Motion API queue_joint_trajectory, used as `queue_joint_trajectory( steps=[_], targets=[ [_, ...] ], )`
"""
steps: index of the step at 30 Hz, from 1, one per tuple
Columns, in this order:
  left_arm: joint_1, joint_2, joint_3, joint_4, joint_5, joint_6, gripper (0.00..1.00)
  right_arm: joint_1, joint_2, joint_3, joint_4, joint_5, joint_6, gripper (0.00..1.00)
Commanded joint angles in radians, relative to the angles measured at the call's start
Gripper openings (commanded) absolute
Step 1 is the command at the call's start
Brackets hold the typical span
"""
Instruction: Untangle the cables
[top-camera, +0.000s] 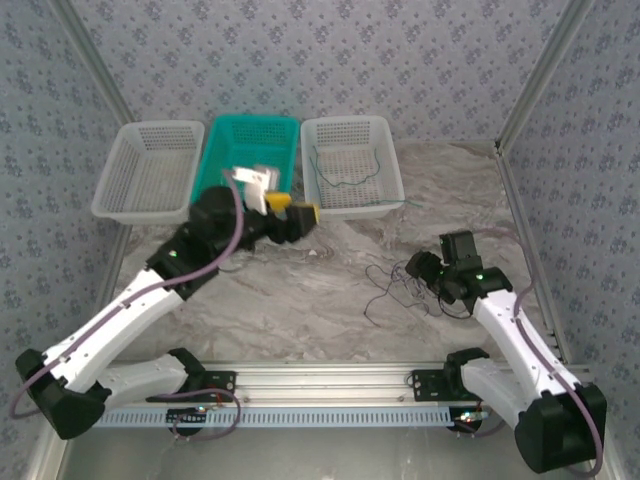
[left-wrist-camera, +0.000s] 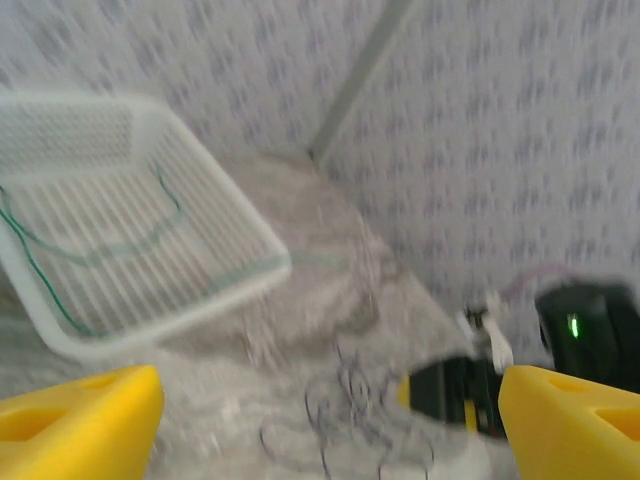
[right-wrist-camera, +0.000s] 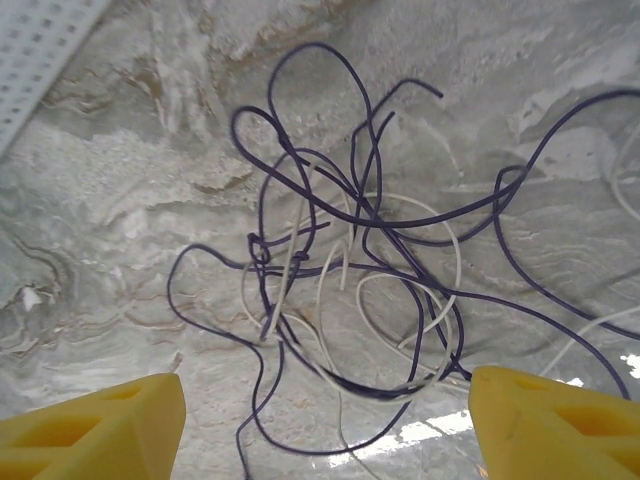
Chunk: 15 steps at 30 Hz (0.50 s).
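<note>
Left gripper (top-camera: 291, 209) hovers by the teal basket (top-camera: 225, 140), jaws wide, nothing btwn them. Green cable (top-camera: 345, 183) lies in the white basket (top-camera: 398, 180) beside it, one end trailing over the rim. Purple & pale cables (right-wrist-camera: 350, 280) sit knotted on the table (top-camera: 300, 300). The right gripper (right-wrist-camera: 325, 425) is just above, jaws wide, empty. Step in hand, prob: picking the next strand. Next move needs a pinch on one loose purple end, then slow pull.

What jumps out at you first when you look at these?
The messy knot of purple and pale cables lying on the marble table, just in front of the open right gripper. Then the bright teal basket at the back, and the white basket on its right, holding a green cable.
</note>
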Motion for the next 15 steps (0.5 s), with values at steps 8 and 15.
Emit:
queue_joint_trajectory(
  steps=[8, 15],
  targets=[
    [-0.166, -0.033, -0.22, -0.003, -0.043, 0.014, 0.87, 0.009, 0.206, -0.048, 0.22, -0.045, 0.015, 0.76],
    [-0.172, -0.023, -0.272, 0.1, -0.056, -0.019, 0.89, 0.006, 0.378, -0.054, 0.336, -0.104, 0.083, 0.64]
  ],
)
